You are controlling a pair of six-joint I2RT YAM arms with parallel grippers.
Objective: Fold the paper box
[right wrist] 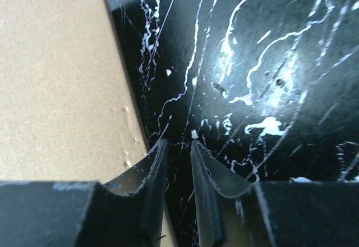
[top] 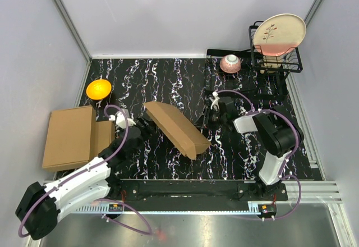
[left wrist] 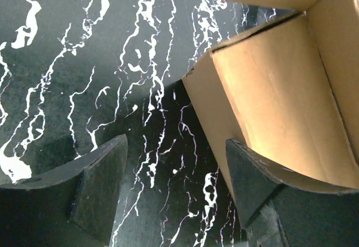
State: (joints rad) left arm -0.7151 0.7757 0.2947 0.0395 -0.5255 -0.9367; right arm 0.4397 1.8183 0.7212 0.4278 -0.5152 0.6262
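Paper box (top: 175, 128): partly folded, it lies on the black marbled table (top: 168, 81) between your two grippers. It is a long, shallow shape with its broad top panel tilted.
Long axis: diagonal in the overhead view. One end points far-left, towards your left gripper. The other points near-right, ending nearer the front than your right gripper.
Left gripper (top: 136, 128): it is just beside the box's far-left end. The jaws are spread wide, with only tabletop between them.
Left fingers (left wrist: 255, 182): the one on the box side overlaps a curved cardboard panel, though you cannot tell from here whether it presses on it. The other finger stands well apart from the box.
Right gripper (right wrist: 175, 171): the box's flat face fills the view to its left. The jaws are drawn to a narrow slit with nothing in it, and the box-side finger sits at the cardboard's edge.
Outboard of your left arm: a stack of flat cardboard (top: 68, 137), with an orange bowl (top: 99, 88) beyond it.
Beyond your right gripper: a black dish rack (top: 276, 60) holds an upright plate (top: 279, 33), and a pink cup (top: 230, 63) sits beside it.
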